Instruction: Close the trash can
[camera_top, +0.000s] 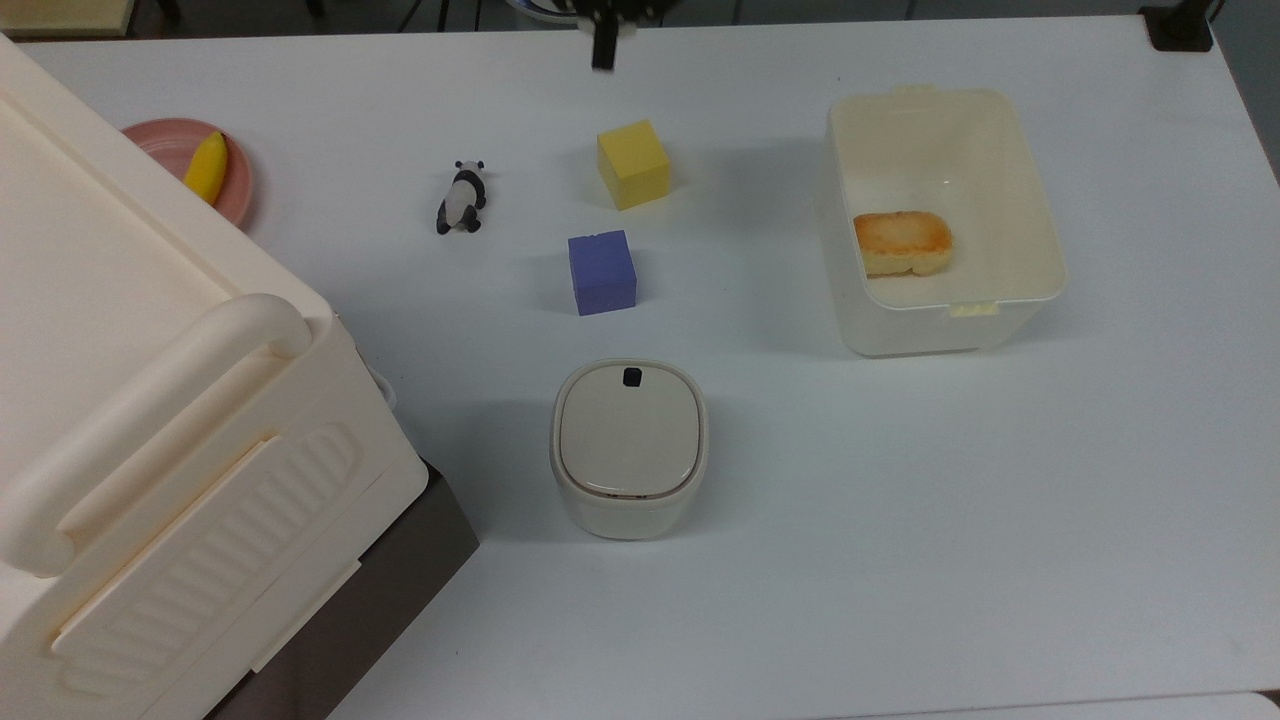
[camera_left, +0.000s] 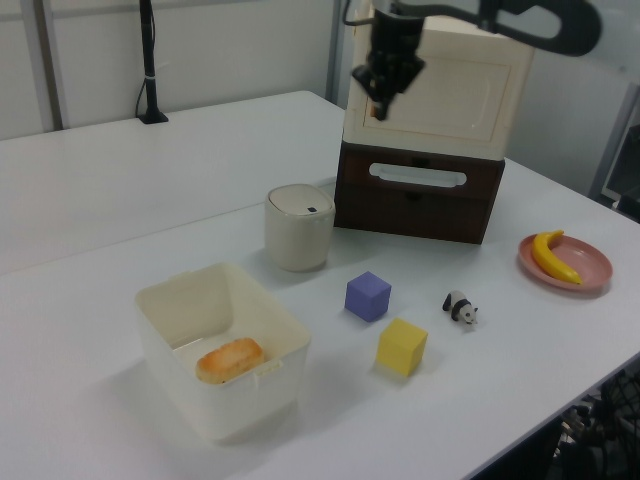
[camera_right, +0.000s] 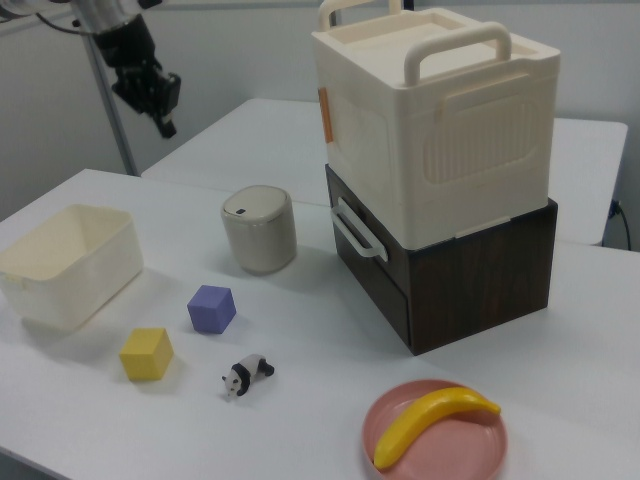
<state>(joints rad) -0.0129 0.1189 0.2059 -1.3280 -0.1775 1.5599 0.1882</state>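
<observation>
**Small cream bin on a white table, lid down**

The trash can (camera_top: 629, 450), smooth cream plastic with a rounded-square top, stands near the middle of the white table (camera_top: 900, 560). Its flap lid lies flat, marked by a tiny black square (camera_top: 631, 376). No writing is readable on it. The black gripper (camera_right: 165, 122) hangs high above the table, well apart from the bin, fingers drawn together on nothing. Beside the bin stands a ribbed cream box (camera_right: 440, 120) with a handle, stacked on a dark brown drawer unit (camera_right: 470, 275).
</observation>
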